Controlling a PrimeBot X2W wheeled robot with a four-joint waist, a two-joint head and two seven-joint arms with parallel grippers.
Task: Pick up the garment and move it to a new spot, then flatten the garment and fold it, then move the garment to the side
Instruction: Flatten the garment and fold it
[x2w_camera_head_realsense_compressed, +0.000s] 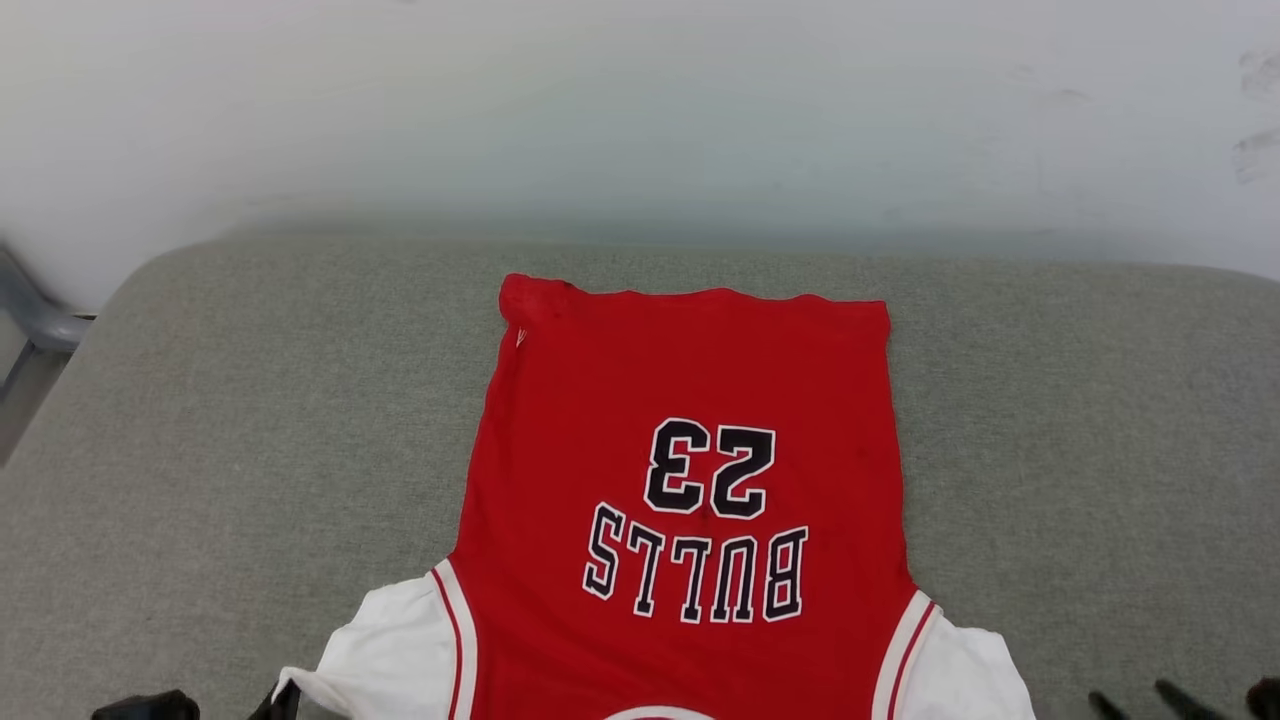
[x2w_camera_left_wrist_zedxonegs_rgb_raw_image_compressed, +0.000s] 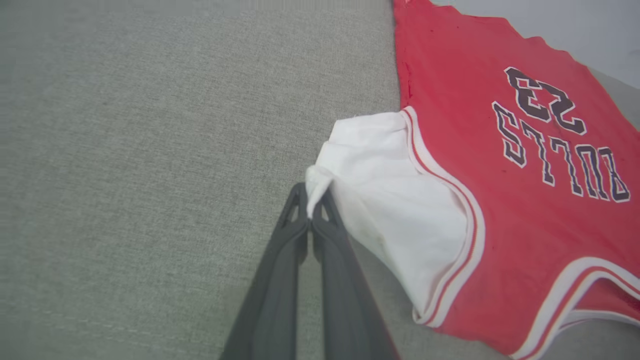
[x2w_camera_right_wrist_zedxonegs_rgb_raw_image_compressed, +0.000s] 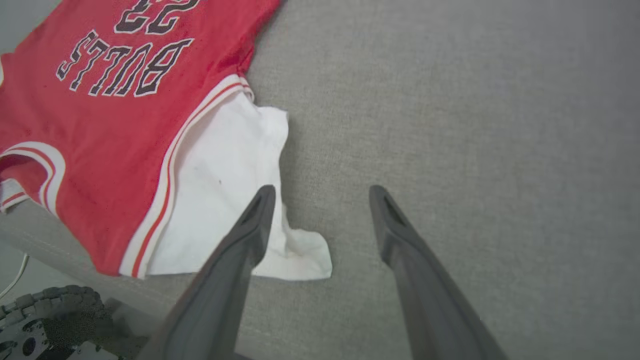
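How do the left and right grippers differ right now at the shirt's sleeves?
The left gripper is shut, pinching the tip of a white sleeve; the right gripper is open with nothing between its fingers. The left gripper's sleeve is drawn into a bunched point, while the sleeve by the right gripper lies slack on the grey surface. Both sit beside a sleeve of the garment.

The garment (x2w_camera_head_realsense_compressed: 690, 380) is thin, soft cloth with a matt finish. The surface (x2w_camera_head_realsense_compressed: 250, 420) under it is coarse grey woven fabric, also matt. The right gripper (x2w_camera_right_wrist_zedxonegs_rgb_raw_image_compressed: 322, 190) has dark, smooth, matt fingers (x2w_camera_right_wrist_zedxonegs_rgb_raw_image_compressed: 397, 240), plastic by the look.
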